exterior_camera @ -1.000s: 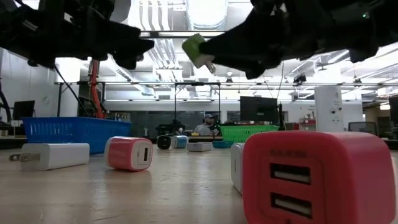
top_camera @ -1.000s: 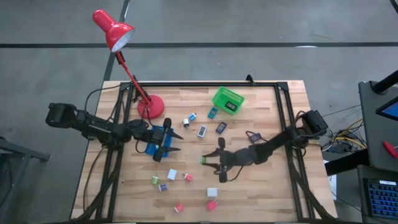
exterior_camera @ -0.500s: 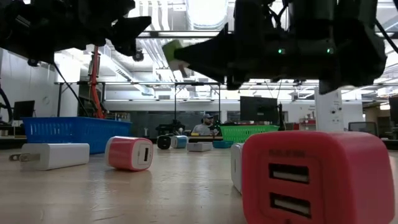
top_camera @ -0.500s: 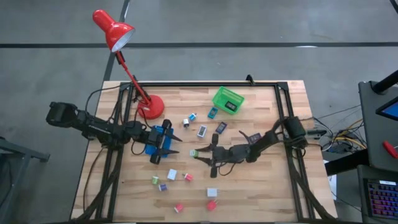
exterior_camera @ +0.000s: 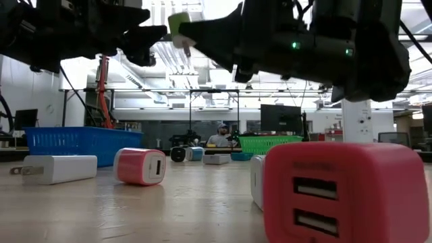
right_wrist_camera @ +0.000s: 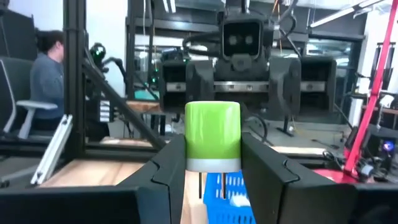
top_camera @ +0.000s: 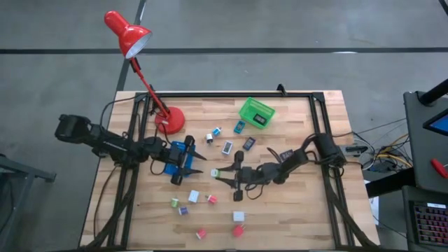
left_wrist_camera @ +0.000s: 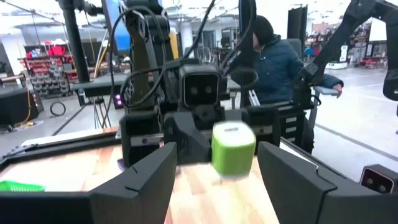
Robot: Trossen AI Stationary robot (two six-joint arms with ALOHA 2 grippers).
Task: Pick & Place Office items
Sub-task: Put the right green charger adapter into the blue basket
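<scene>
Handover in progress, I judge. I want the right tool [top_camera: 221, 173] to carry the green charger block [top_camera: 215, 171] level and straight into the gap of the left tool [top_camera: 198, 160], releasing only once it is gripped. Right tool: pinched on the block, raised above the surface mid-table. Left tool: fingers spread about halfway, empty, over the blue tray [top_camera: 175, 159], facing the block.

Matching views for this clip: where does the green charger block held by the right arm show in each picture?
High view: green block, centre of table, at right tool.
Low view: top, left of centre.
Left wrist view: centre.
Right wrist view: centre, between the fingers.
Shared landmark: blue basket.
</scene>
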